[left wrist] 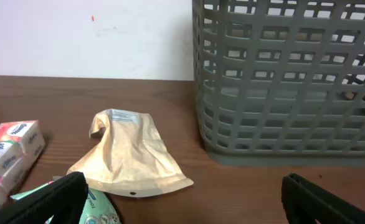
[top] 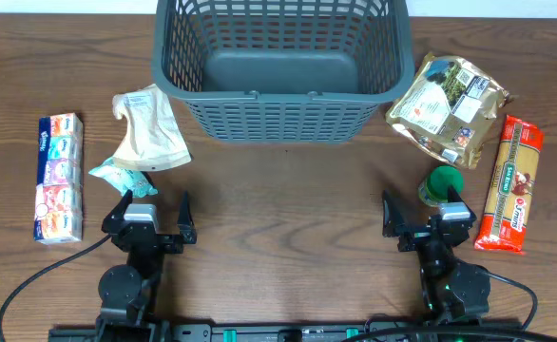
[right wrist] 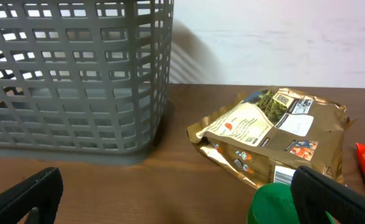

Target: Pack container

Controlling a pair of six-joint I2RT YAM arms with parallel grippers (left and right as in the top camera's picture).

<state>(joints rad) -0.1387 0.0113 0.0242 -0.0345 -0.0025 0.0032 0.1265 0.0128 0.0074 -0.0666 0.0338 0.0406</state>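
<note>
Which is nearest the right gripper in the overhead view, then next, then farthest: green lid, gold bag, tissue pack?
1. Green lid, just ahead of the right gripper.
2. Gold bag, farther back on the right.
3. Tissue pack, far across on the left.

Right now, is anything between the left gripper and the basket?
Not directly. The tan pouch lies ahead of the left gripper, slightly left, with the teal packet by its left finger; toward the basket, ahead and right, only bare table shows.
</note>
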